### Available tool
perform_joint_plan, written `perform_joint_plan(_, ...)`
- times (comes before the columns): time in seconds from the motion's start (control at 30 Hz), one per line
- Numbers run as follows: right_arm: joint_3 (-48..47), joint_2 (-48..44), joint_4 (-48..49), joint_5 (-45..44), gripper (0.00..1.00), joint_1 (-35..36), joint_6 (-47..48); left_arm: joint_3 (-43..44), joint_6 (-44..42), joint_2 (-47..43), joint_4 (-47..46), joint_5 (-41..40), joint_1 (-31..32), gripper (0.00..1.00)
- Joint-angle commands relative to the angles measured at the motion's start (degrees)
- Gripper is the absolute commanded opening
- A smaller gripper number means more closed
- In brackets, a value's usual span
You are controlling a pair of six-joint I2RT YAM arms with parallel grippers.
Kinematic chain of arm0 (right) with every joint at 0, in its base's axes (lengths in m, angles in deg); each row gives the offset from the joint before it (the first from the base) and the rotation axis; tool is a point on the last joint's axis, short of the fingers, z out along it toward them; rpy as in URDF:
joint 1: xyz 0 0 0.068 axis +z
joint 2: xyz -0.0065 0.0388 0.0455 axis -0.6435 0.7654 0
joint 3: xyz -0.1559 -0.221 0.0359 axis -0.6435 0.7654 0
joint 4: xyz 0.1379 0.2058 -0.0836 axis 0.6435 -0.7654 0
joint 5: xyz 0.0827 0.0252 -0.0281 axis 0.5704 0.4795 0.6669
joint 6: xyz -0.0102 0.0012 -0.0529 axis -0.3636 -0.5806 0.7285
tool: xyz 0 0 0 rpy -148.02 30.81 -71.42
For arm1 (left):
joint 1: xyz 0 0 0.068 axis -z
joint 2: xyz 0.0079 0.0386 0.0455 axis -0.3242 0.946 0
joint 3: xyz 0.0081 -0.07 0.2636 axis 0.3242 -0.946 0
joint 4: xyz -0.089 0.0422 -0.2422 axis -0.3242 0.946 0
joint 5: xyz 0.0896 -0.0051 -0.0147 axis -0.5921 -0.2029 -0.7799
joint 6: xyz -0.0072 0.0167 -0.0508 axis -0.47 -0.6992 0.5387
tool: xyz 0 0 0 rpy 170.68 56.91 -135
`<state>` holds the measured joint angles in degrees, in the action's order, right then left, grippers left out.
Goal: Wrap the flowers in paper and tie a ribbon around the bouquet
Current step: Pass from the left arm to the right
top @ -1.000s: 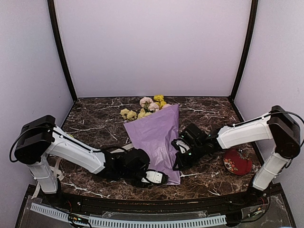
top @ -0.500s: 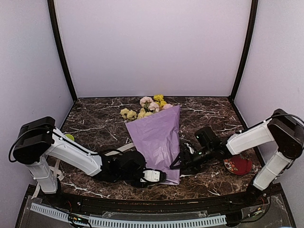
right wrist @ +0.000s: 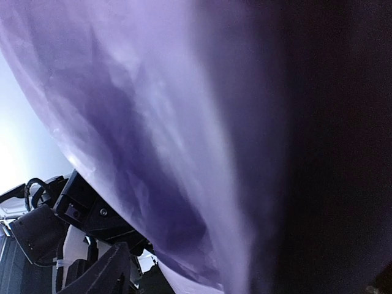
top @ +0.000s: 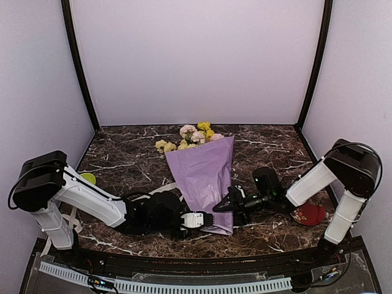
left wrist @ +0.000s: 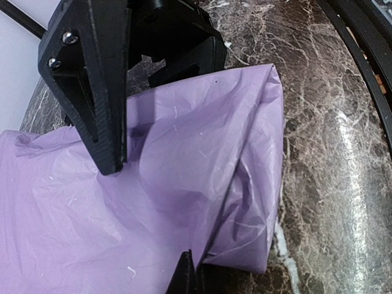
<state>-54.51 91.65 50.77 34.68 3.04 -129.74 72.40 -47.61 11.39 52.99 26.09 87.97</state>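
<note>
Top external: bouquet (top: 199, 174) lies 12-to-6 o'clock, left gripper (top: 206, 219) pinching paper (left wrist: 202, 159) at 6, right gripper (top: 225, 205) spread at 4 o'clock

table (top: 122, 153): dark marble, white veins;
dish (top: 309, 214): 1 red round one with pale flower print, flat on the table's right side;
green thing (top: 89, 178): 1 small, yellow-green, near the left edge, half hidden;
walls (top: 196, 61): pale lilac;
posts (top: 78, 67): 2, black

Dark veined marble table (top: 269, 147), lilac walls (top: 196, 61), black corner posts (top: 78, 67).
</note>
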Motion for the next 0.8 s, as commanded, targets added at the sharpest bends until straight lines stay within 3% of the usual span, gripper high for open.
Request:
perform_joint_plan(0.0, -1.68, 0.68, 6.19, 0.42, 0.62, 0.39, -3.21, -0.61, 1.36, -2.06, -3.34, 2.02, -0.51, 0.00)
perform_joint_plan(0.33, -2.90, -0.05, 5.60, -0.37, 0.10, 0.50, -2.79, -1.34, 1.93, -3.30, -2.78, 1.71, -0.95, 0.00)
perform_joint_plan(0.43, -2.82, -0.26, 6.24, -0.39, 0.01, 0.47, -3.37, -1.37, 2.46, -4.25, -2.26, 1.30, -1.07, 0.00)
perform_joint_plan(0.5, -2.68, -0.32, 6.90, -0.47, 0.00, 0.42, -3.97, -1.03, 3.48, -5.31, -1.03, 1.21, -1.16, 0.02)
perform_joint_plan(0.63, -3.20, -1.19, 5.63, -1.35, 0.00, 0.34, -3.57, -2.18, 9.47, -9.87, 1.15, 0.82, -1.12, 0.33)
perform_joint_plan(0.7, -3.98, -1.69, 3.86, -2.00, 0.00, 0.29, -2.59, -3.80, 14.88, -12.94, 2.05, -0.08, -1.13, 0.52)
perform_joint_plan(0.77, -4.65, -2.22, 2.30, -2.77, 0.00, 0.33, -1.83, -5.18, 22.74, -15.07, 3.35, -4.24, -1.12, 0.63)
